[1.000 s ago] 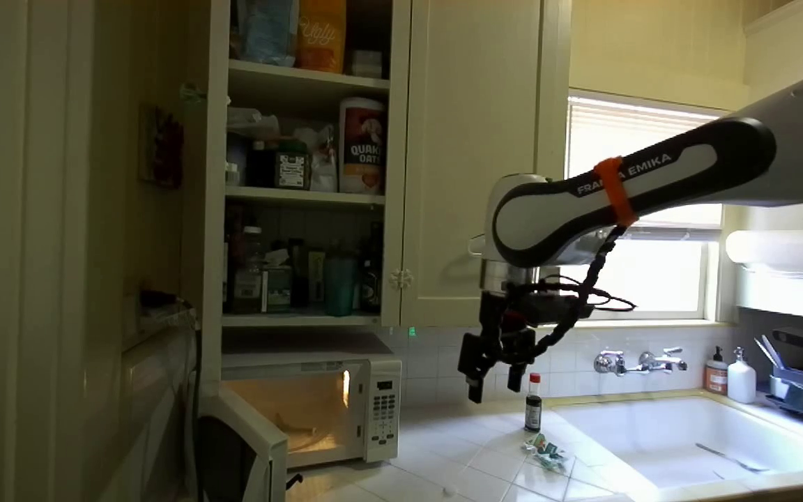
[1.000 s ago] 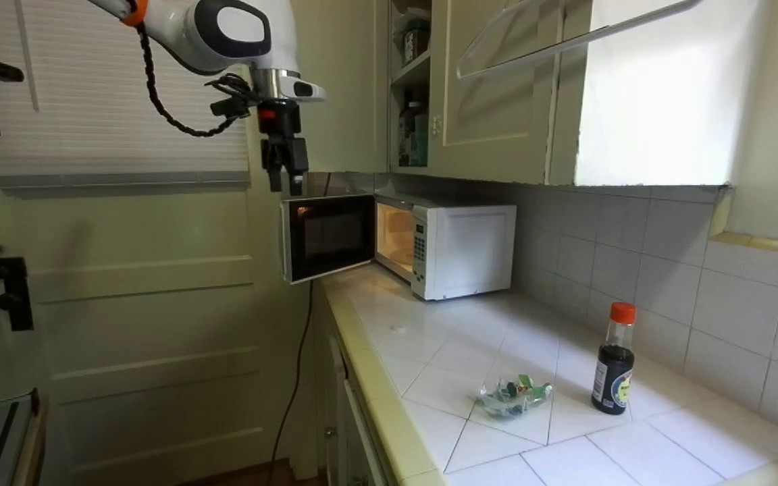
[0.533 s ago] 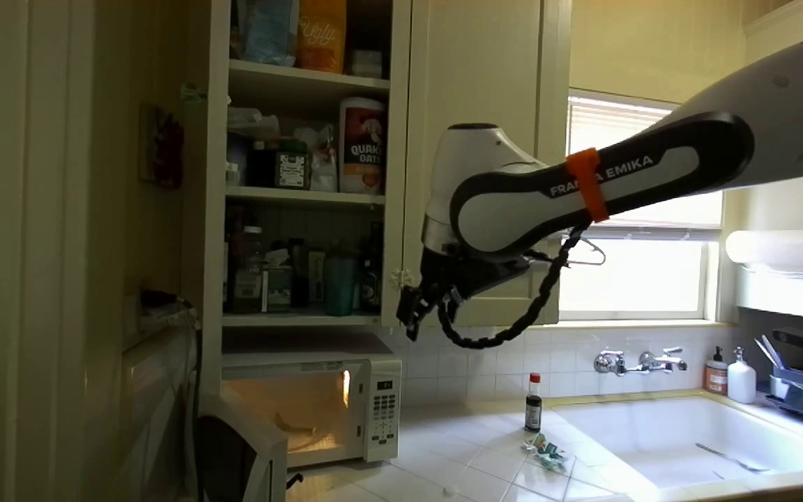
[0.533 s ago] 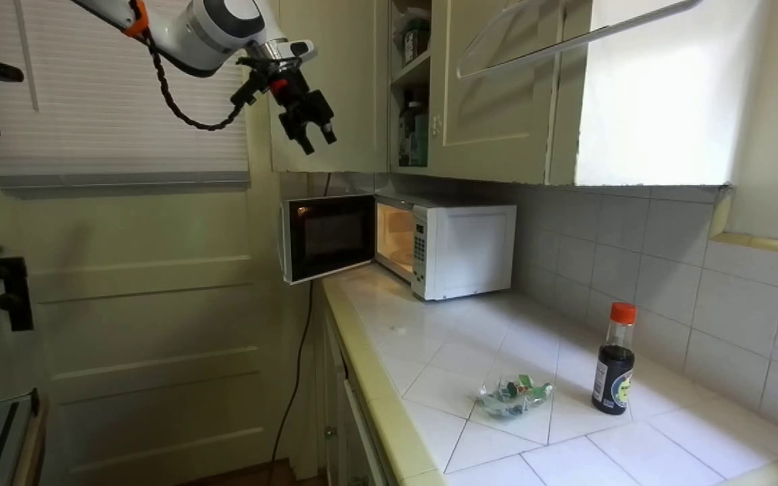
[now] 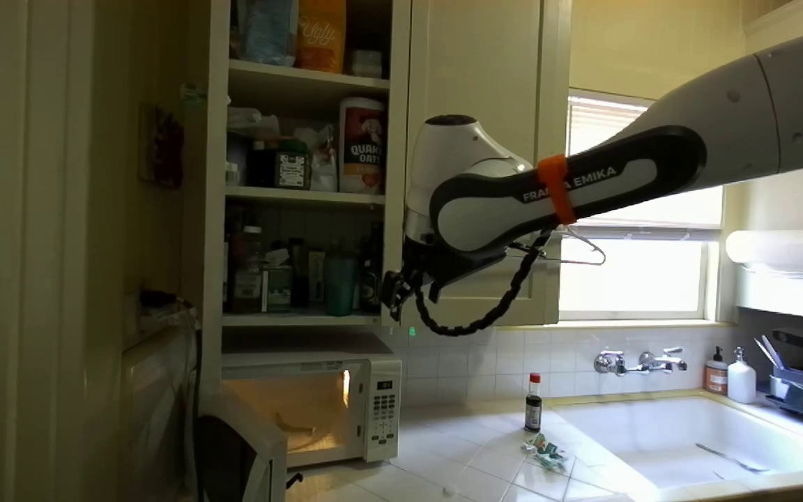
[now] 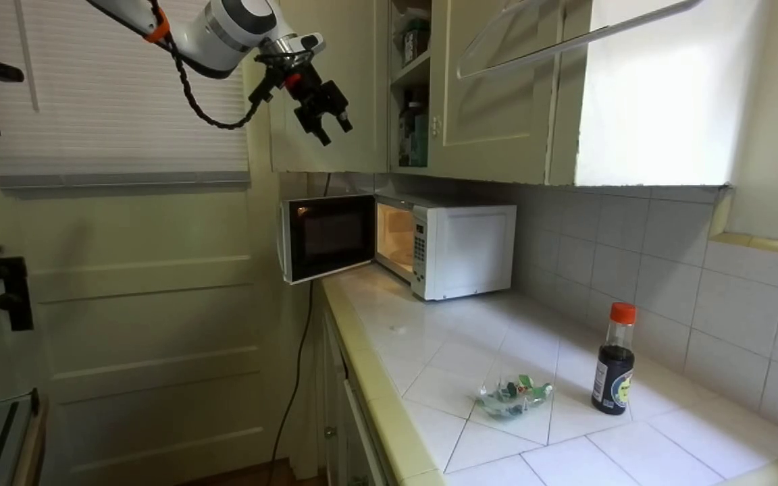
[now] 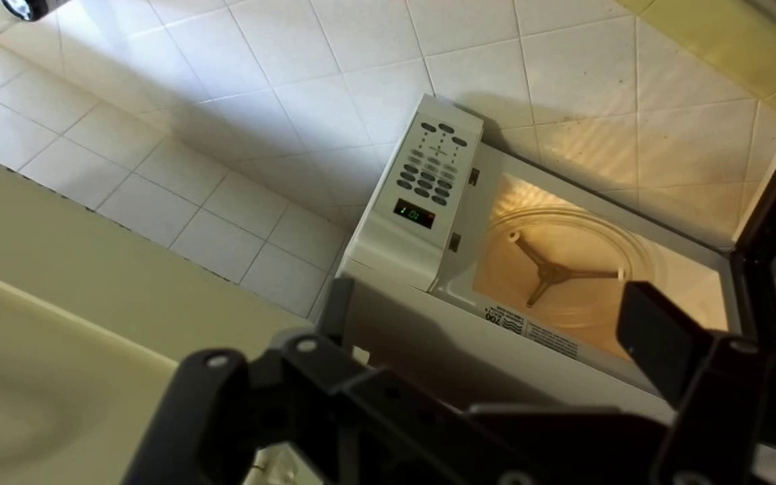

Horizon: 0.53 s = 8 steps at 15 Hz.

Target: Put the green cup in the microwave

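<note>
A teal-green cup (image 5: 340, 284) stands upright on the lowest shelf of the cupboard; in an exterior view only its side (image 6: 421, 138) shows behind the cupboard's edge. Below sits the white microwave (image 6: 467, 253), its door (image 6: 331, 236) swung wide and its cavity lit. In the wrist view a three-armed turntable support (image 7: 553, 273) and a round ring show inside the microwave, and no cup. My gripper (image 6: 336, 133) is tilted downward in front of the cupboard, above the microwave's level. Its jaws are open, apart from the cup, with nothing between the fingers (image 7: 661, 337).
Jars and bags crowd the shelves, with a Quaker oats canister (image 5: 362, 146) above the cup. A shut cabinet door (image 5: 475, 139) adjoins the cupboard. On the tiled counter stand a red-capped bottle (image 6: 613, 364) and a crumpled wrapper (image 6: 514, 397). A sink (image 5: 687, 436) lies beyond.
My gripper has risen and swung toward the cupboard. It pointed straight down a second ago and is now tilted forward. Microwave, cup and counter items have not moved.
</note>
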{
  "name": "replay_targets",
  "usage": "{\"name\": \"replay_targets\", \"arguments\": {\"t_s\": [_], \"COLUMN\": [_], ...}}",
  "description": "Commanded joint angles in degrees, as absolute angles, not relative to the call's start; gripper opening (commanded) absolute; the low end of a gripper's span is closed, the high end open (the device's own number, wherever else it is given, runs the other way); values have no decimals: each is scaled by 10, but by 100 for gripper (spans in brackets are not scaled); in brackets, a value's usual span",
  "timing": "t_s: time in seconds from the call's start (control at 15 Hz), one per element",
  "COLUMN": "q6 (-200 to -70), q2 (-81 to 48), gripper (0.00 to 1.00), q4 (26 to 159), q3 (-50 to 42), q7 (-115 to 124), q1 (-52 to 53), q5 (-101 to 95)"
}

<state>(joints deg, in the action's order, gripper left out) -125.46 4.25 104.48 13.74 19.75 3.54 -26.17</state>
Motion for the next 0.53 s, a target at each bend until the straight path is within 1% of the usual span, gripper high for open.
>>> {"name": "replay_targets", "arguments": {"t_s": [0.0,0.27,0.4,0.47], "q6": [-1278,-1398,-1451,-1472], "q2": [37,-35,-84,-109], "gripper": [100,100,100,100], "q4": [1040,964,905,874], "q3": [122,108,92,100], "q7": [223,327,367,392], "q1": [47,42,51,42], "q5": [-279,-360,-410,-447]}}
